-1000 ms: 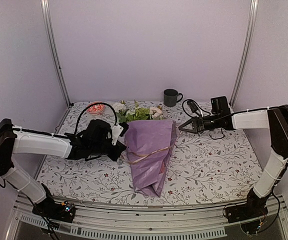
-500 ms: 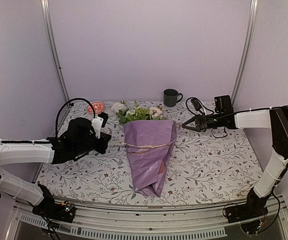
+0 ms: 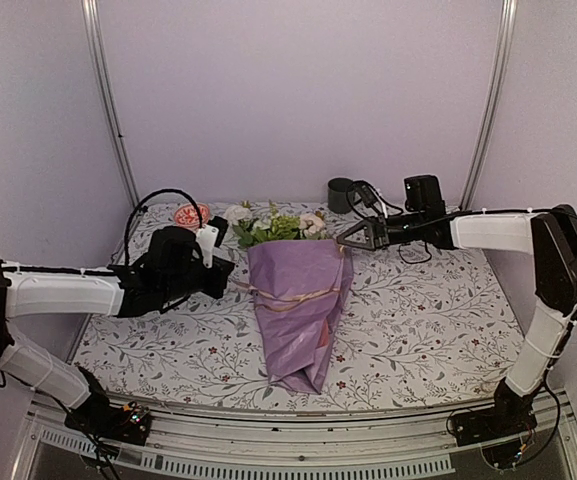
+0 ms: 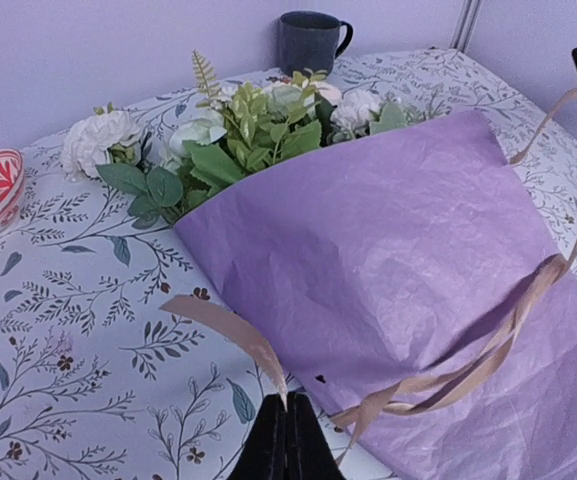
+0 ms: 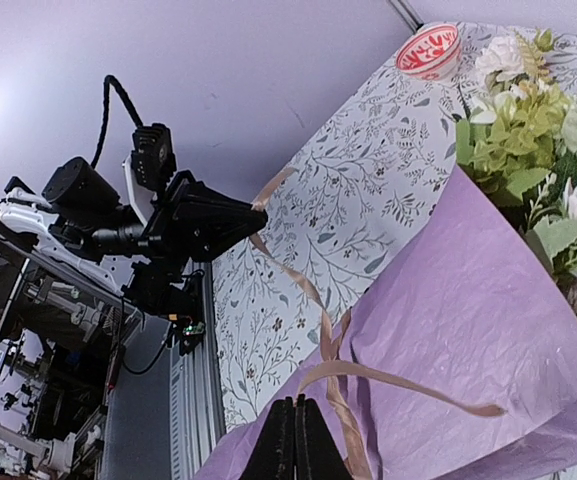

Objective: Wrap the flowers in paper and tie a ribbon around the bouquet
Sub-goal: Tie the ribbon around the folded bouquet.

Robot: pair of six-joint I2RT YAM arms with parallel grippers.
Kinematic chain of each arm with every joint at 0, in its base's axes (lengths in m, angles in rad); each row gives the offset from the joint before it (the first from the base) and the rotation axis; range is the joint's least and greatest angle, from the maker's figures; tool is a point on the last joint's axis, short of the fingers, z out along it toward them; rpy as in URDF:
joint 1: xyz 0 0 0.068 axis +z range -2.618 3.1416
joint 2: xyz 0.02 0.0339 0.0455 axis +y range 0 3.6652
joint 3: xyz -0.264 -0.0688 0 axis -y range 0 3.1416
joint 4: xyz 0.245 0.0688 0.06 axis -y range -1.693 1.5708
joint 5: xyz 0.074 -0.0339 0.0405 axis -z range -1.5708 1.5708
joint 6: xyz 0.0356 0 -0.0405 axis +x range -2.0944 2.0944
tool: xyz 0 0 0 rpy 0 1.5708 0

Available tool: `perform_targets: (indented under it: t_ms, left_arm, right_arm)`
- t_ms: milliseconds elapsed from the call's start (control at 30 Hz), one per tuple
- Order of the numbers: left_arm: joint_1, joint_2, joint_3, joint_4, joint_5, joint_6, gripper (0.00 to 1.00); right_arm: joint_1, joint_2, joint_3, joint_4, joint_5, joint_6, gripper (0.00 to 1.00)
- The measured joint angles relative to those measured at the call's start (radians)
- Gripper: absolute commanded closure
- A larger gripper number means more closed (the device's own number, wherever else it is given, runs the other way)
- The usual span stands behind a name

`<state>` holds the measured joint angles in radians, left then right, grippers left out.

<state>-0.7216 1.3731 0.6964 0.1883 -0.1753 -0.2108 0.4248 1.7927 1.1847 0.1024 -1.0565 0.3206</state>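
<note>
The bouquet lies in the middle of the cloth, its lilac paper (image 3: 303,310) cone wrapped around the flowers (image 3: 273,225), whose pink, white and green heads point to the back. The beige ribbon (image 3: 290,296) crosses the cone's middle. My left gripper (image 3: 230,268) sits just left of the cone, shut on one ribbon (image 4: 236,333) end at its tips (image 4: 288,402). At the cone's upper right corner, my right gripper (image 3: 340,243) is shut on the other ribbon (image 5: 328,345) end (image 5: 295,403). Both strands hang slack over the paper (image 4: 398,250) (image 5: 468,320).
A dark mug (image 3: 341,190) stands at the back, partly behind the right arm's cables. A small red-patterned bowl (image 3: 192,215) sits at the back left. The floral table cloth (image 3: 418,320) covers the table, with metal frame posts in the rear corners.
The left gripper swung out to the left, then came back in toward the cone. The right gripper moved left to the cone's upper right corner. The ribbon has slackened.
</note>
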Motion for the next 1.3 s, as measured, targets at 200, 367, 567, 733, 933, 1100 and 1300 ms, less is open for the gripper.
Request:
perform_targets:
  t_ms: [200, 367, 567, 733, 933, 1100, 1300]
  left_arm:
    - [0.058, 0.076, 0.067, -0.045, -0.087, -0.105, 1.0]
    - [0.33, 0.059, -0.067, -0.148, -0.09, -0.261, 1.0]
    - [0.373, 0.009, -0.195, -0.263, -0.044, -0.389, 1.0]
    - [0.453, -0.047, -0.222, -0.275, -0.012, -0.449, 1.0]
    - [0.57, -0.162, -0.276, -0.296, -0.009, -0.478, 1.0]
    - [0.608, -0.178, -0.288, -0.328, -0.035, -0.474, 1.0]
    - [0.556, -0.218, -0.284, -0.32, -0.007, -0.444, 1.0]
  right_arm:
    - [-0.103, -0.076, -0.196, 0.181, 0.122, 0.106, 1.0]
    - [-0.652, -0.214, -0.673, 0.251, 0.277, 0.242, 1.0]
    - [-0.778, -0.352, -0.826, 0.243, 0.354, 0.291, 1.0]
    - [-0.816, -0.356, -0.8, 0.249, 0.348, 0.282, 1.0]
    - [-0.874, -0.351, -0.795, 0.243, 0.372, 0.254, 1.0]
    - [-0.903, -0.317, -0.777, 0.264, 0.418, 0.228, 1.0]
    - [-0.877, -0.305, -0.753, 0.246, 0.417, 0.202, 0.98]
